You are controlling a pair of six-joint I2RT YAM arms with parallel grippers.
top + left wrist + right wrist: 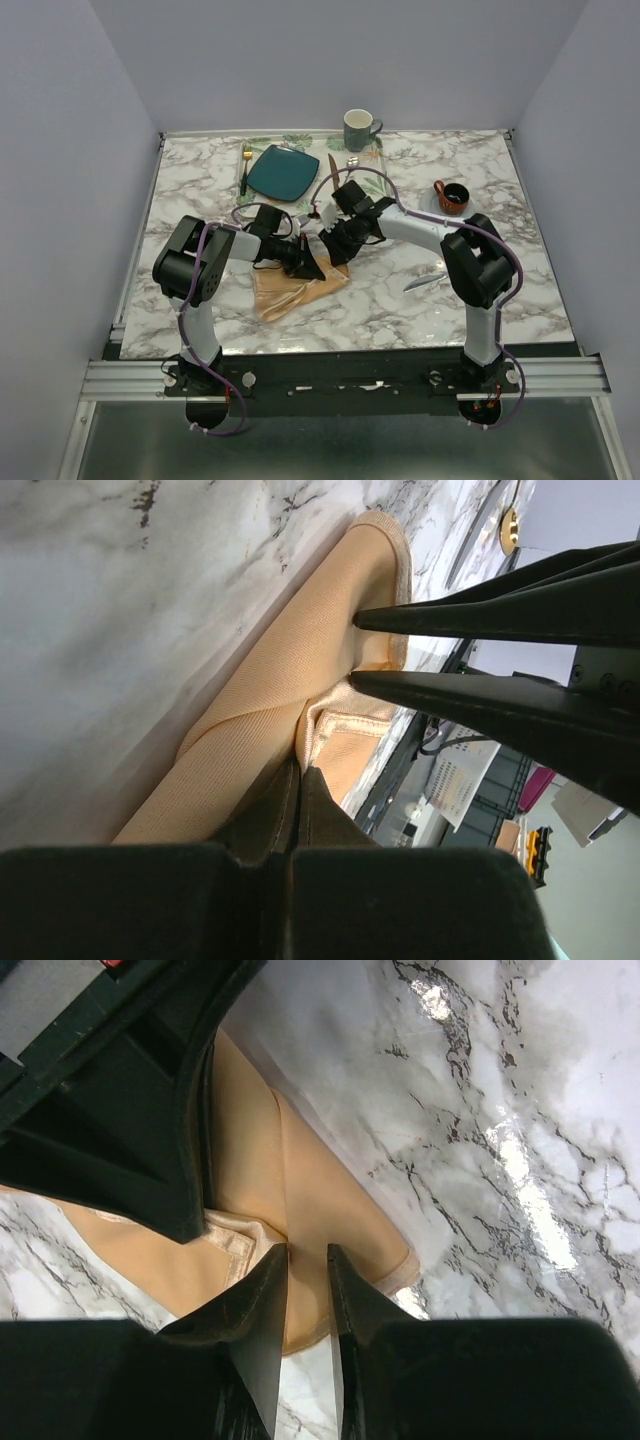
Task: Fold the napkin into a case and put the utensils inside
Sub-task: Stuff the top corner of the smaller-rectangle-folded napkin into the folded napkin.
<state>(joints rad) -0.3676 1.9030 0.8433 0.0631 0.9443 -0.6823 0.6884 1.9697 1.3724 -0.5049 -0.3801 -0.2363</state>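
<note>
Peach-tan cloth is showing in the top view as the napkin, lying partly folded on the marble table, a little nearer the arm bases than the teal plate. The left gripper and the right gripper are meeting over the edge of the cloth that faces the plate. A silver-grey knife is lying on the marble well apart from the plate, off to its right and nearer the bases, beside the right arm. A dark-handled fork is sitting just left of the plate, a brown-handled knife just right of it, a green mug behind it, and an orange cup far to its right. From the left wrist, the left gripper is pinching a raised fold of the napkin, its jaws pressed together on the cloth, while the right arm's black fingers are reaching in with their tips against the fabric. From the right wrist, the right gripper is standing with its jaws a little apart, tips resting at the napkin with flat cloth showing through the gap and nothing clamped, and the left gripper is looming just beside it over the same fold.
</note>
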